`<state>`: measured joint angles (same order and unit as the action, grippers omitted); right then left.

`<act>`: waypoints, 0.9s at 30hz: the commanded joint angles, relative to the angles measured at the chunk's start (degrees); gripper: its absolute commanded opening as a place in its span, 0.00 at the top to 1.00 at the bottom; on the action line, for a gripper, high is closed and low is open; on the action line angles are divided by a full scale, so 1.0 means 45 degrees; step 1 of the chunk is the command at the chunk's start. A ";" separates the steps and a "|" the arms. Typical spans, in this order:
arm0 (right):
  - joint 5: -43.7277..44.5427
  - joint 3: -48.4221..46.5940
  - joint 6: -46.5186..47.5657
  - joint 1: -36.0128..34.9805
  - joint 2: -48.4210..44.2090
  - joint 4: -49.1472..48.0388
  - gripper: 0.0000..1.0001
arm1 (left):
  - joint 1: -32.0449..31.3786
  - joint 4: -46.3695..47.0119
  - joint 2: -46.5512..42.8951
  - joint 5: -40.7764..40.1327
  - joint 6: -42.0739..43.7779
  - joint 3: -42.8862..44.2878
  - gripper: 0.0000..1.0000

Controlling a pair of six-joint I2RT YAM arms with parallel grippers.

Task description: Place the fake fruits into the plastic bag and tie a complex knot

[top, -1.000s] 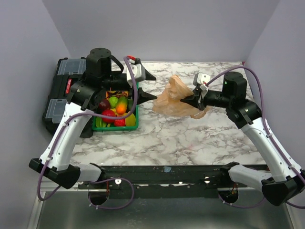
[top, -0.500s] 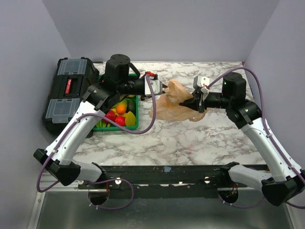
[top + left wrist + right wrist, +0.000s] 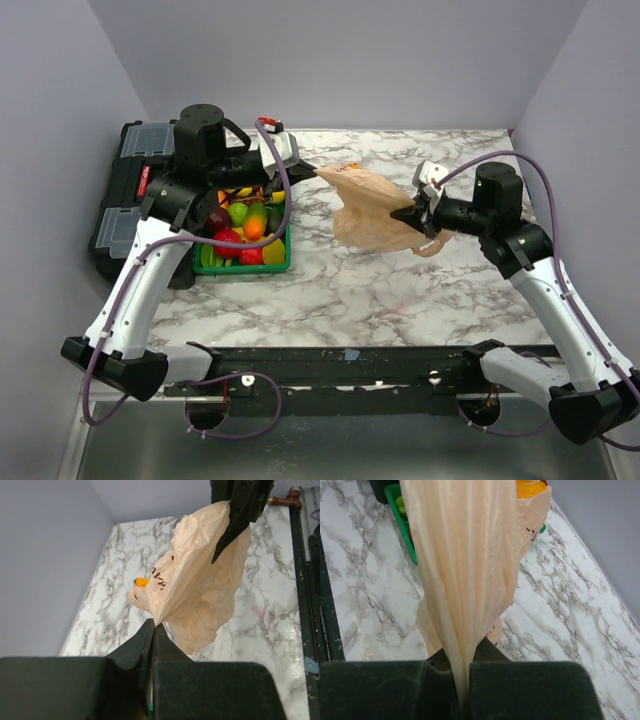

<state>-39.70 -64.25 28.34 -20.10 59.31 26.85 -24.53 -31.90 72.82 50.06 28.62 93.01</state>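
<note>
Now, left tool (image 3: 316, 172) and right tool (image 3: 413, 213) each pinch the bag (image 3: 375, 205), taut between them. Pull harder and the film could tear or slip, with the fruits (image 3: 240, 225) waiting in the tray (image 3: 245, 268).

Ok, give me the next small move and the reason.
Probably ease the two grips apart to open up the plastic bag: left gripper and right gripper each pinch it, bunched between them, while the fake fruits lie in the green tray.

I'm seeing a thin, crinkly, translucent peach plastic bag (image 3: 375, 208), glossy plastic toy fruits (image 3: 241, 226) and a smooth, faintly shining marble-patterned desk (image 3: 400, 292).
</note>
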 commanded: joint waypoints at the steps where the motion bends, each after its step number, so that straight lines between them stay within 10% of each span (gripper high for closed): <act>1: 0.1040 0.0066 0.0404 0.0541 0.0056 0.1600 0.99 | 0.1313 0.0176 0.0007 0.0786 -0.1185 0.0786 1.00; 7: -0.0247 -0.0855 0.0119 0.1184 0.0617 0.1852 0.99 | 0.1601 -0.0323 0.0302 0.0984 -0.0899 0.0900 1.00; 11: -0.2652 -0.1601 -0.0333 0.1185 0.1013 0.1886 0.99 | 0.0884 -0.1593 0.0649 0.1177 -0.0101 0.0912 0.02; 27: -0.4524 -0.2221 -0.4565 0.1185 0.1239 -0.1855 0.99 | -0.0606 0.5220 0.2100 0.2371 -0.7583 -0.1944 0.02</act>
<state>-58.19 -72.16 14.06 -14.79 64.45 25.45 -23.83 -18.50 83.24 55.77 6.59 88.20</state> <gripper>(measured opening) 0.014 0.984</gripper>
